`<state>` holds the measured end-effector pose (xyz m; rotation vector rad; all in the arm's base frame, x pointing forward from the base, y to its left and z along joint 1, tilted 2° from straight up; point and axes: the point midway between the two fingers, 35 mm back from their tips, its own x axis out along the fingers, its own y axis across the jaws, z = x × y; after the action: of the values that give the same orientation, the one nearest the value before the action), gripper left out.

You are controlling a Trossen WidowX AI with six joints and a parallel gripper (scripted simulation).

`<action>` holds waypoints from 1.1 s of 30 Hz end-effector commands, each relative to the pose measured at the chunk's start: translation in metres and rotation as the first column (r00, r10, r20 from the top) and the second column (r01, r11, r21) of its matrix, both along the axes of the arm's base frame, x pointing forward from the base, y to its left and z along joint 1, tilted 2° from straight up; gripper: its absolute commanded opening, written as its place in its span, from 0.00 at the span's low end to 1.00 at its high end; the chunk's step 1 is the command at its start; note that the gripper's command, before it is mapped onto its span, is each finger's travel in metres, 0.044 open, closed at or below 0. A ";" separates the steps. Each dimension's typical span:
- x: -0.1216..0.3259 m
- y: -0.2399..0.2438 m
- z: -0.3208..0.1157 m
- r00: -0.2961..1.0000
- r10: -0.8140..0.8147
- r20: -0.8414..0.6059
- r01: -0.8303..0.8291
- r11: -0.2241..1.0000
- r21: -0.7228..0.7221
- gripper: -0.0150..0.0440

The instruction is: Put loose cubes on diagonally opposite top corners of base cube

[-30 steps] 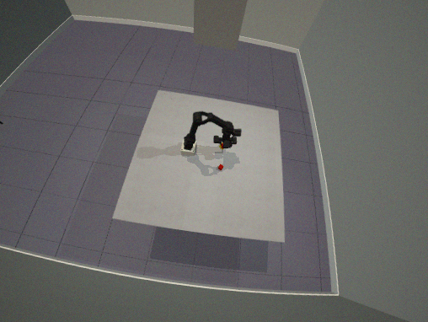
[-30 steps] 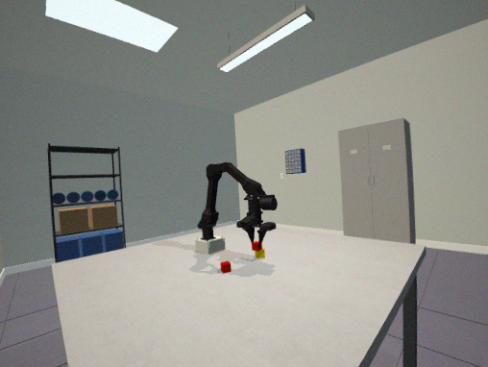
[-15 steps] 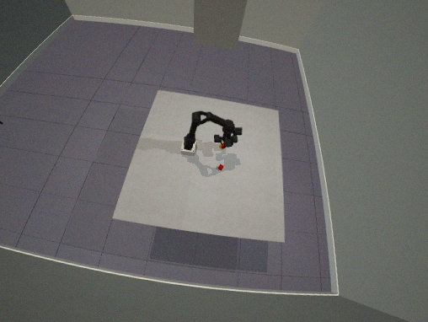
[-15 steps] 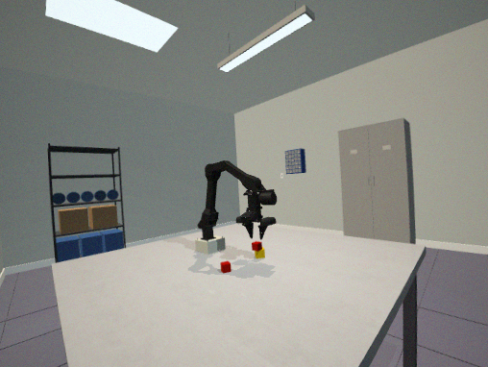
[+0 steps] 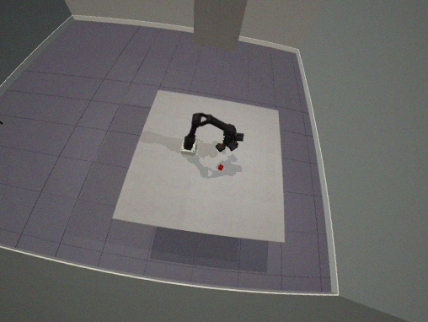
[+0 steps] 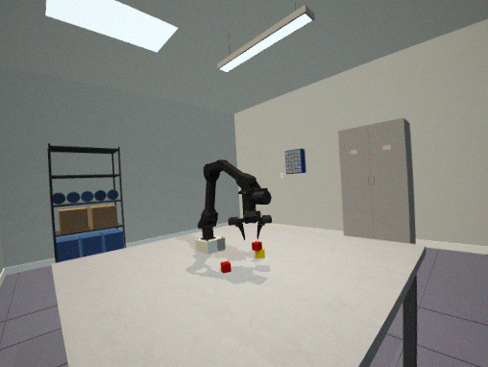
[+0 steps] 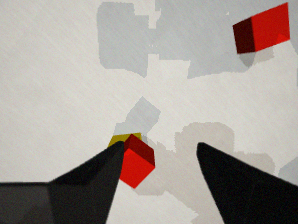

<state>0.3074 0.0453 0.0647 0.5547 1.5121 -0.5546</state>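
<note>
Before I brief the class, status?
Pincer open, nothing held. One red cube atop yellow base. Other red cube on table. Path blockage: cannot tell.

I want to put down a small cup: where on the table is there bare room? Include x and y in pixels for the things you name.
Bare room: the near part of the table (image 5: 198, 202) (image 6: 231, 317), in front of the loose red cube (image 5: 221, 167) (image 6: 226, 267) (image 7: 270, 27). Crowded: around the yellow cube (image 6: 260, 254) (image 7: 120, 140), below the claw (image 5: 227, 147) (image 6: 251, 239) (image 7: 160, 147).

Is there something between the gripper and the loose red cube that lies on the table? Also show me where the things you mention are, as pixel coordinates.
Nothing visible blocks the gripper (image 6: 251, 239) (image 7: 160, 147) from the loose red cube (image 6: 226, 267) (image 7: 271, 27) (image 5: 221, 167); the stacked red cube (image 6: 256, 246) (image 7: 135, 167) sits just below the fingers, beside that route.
</note>
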 end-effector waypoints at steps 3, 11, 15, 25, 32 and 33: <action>0.005 -0.018 0.004 0.967 0.253 0.001 -0.253 0.967 -0.001 0.70; 0.008 -0.045 0.009 0.816 0.577 0.002 -0.577 0.816 0.002 0.70; 0.009 -0.058 0.011 0.700 0.714 0.002 -0.714 0.700 0.003 0.70; 0.009 -0.091 0.018 0.320 0.947 0.004 -0.947 0.320 0.007 0.70; 0.007 -0.115 0.022 0.011 1.000 0.007 -1.000 0.011 0.010 0.70; 0.007 -0.118 0.023 -0.034 0.999 0.008 -0.999 -0.034 0.011 0.70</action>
<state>0.3151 -0.0632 0.0855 -0.6030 1.4966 0.6115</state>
